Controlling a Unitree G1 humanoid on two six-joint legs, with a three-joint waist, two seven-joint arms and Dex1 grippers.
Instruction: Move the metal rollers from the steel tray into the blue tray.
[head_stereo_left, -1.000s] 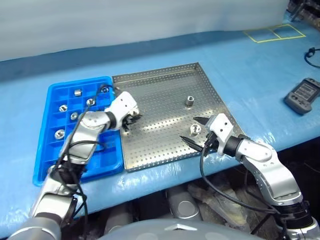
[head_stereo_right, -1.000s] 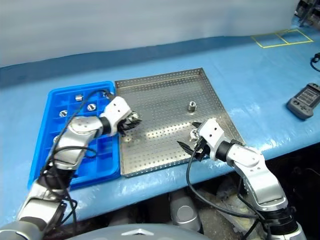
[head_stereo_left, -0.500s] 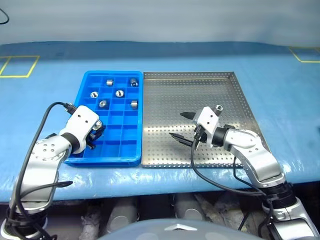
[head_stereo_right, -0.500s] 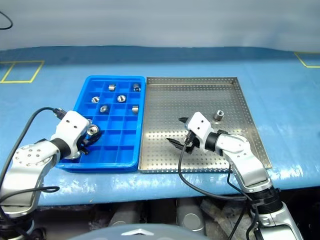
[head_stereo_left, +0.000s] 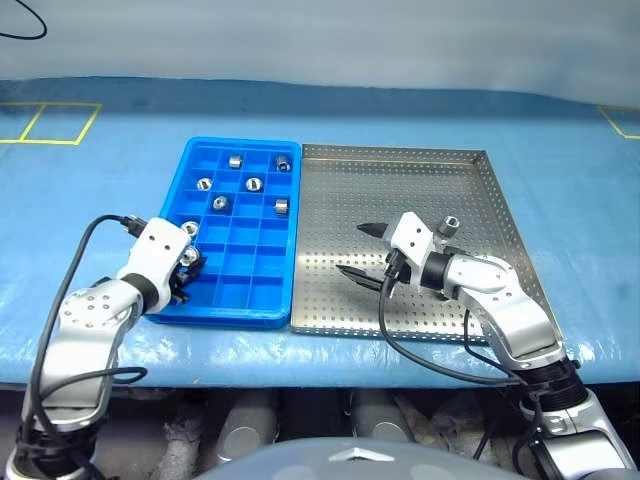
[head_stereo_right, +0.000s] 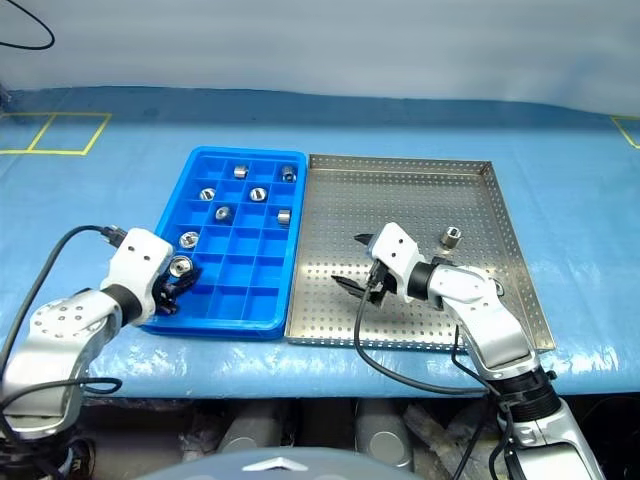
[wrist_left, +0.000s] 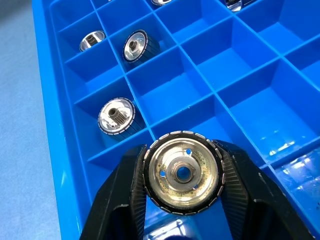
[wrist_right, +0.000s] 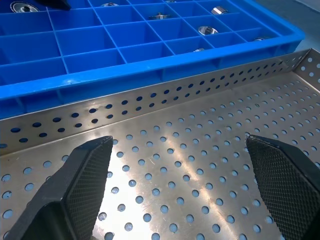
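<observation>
Left gripper (wrist_left: 182, 175) pinching one metal roller (wrist_left: 181, 173) above the near left compartments of blue tray (head_stereo_left: 268, 262): shiny disc face, ribbed rim, central hole. Right gripper (head_stereo_left: 362, 250) spread wide, empty, above steel tray (head_stereo_left: 470, 200). Farther back in blue tray, seven rollers (head_stereo_left: 221, 203) counted, one per compartment. One roller (head_stereo_left: 450, 223) upright on the perforated floor, right side.
</observation>
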